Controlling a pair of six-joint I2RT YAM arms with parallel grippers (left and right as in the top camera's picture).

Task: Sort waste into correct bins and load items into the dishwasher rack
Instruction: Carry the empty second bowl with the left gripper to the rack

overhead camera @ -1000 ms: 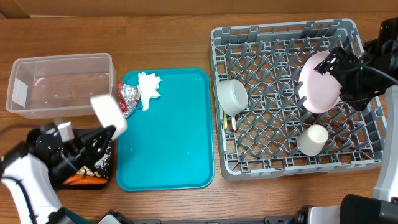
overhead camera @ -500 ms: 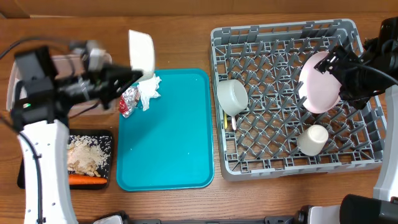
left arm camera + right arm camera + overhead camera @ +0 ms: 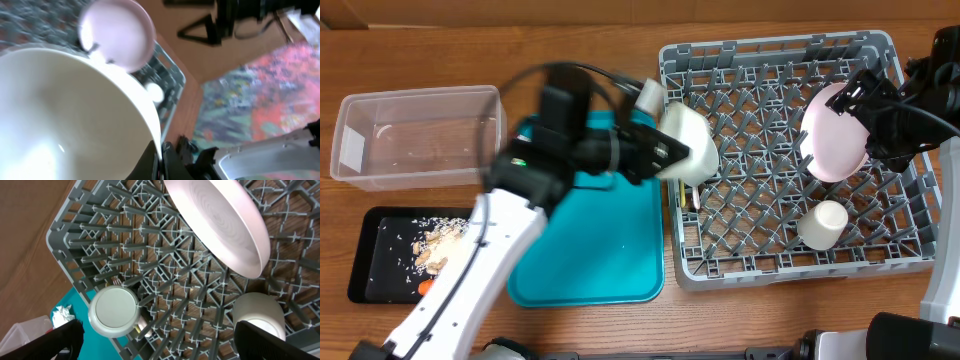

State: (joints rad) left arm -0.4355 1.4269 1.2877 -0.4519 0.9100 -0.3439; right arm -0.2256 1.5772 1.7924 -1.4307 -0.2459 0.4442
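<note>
My left gripper (image 3: pixel 665 150) is shut on the rim of a small pale bowl (image 3: pixel 685 140) and holds it over the left edge of the grey dishwasher rack (image 3: pixel 770 255). In the left wrist view the jaws (image 3: pixel 162 160) pinch the bowl's rim (image 3: pixel 75 115). A second bowl (image 3: pixel 113 312) lies upside down in the rack. The pink plate (image 3: pixel 835 135) stands on edge in the rack and the white cup (image 3: pixel 823 224) lies in front of it. My right gripper (image 3: pixel 165 335) is open and empty above the rack, next to the plate (image 3: pixel 215 220).
The black tray (image 3: pixel 370 245) holds beige crumbs (image 3: pixel 435 245) and the carrot (image 3: pixel 425 288). The clear tub (image 3: pixel 415 135) stands behind it. My left arm crosses the teal tray (image 3: pixel 610 240) and hides the foil wrapper. The napkin (image 3: pixel 62 315) shows in the right wrist view.
My left arm has swung from the black tray, past the clear tub and over the teal tray, to the rack's left edge, carrying the bowl. The right arm has not moved.
</note>
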